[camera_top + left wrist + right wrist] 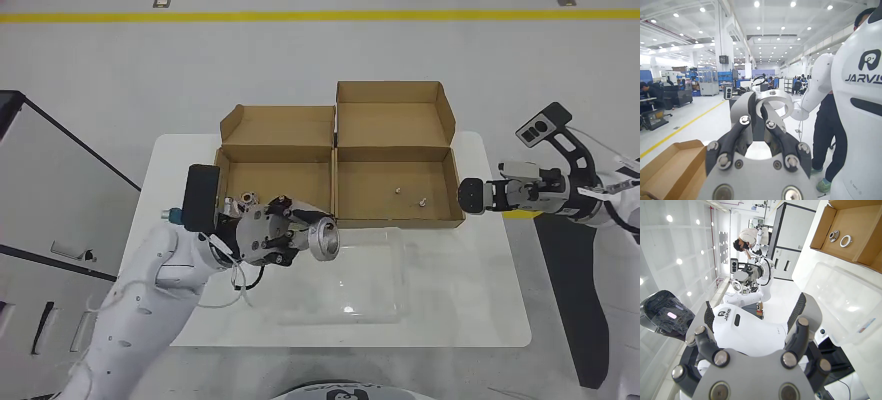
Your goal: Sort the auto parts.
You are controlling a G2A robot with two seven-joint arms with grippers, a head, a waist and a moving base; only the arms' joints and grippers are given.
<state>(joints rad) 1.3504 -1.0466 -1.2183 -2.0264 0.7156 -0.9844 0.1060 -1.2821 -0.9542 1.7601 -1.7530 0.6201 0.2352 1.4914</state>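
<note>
My left gripper (305,238) (758,111) is held above the table's left half, in front of the left cardboard box (275,165). It is shut on a silver ring collar (323,240) (776,102) (737,284), one finger through the hole and the other outside. My right gripper (465,195) (755,311) hangs open and holds nothing, just beside the right box's (395,150) right wall. A silver flange (833,236) and a second ring (845,241) lie in the left box. Two small parts (398,188) (421,201) lie in the right box.
A clear plastic bin (345,275) (844,298) stands on the white table (470,300), in front of the boxes. Both box lids stand open toward the far side. A white cabinet (40,180) stands left of the table.
</note>
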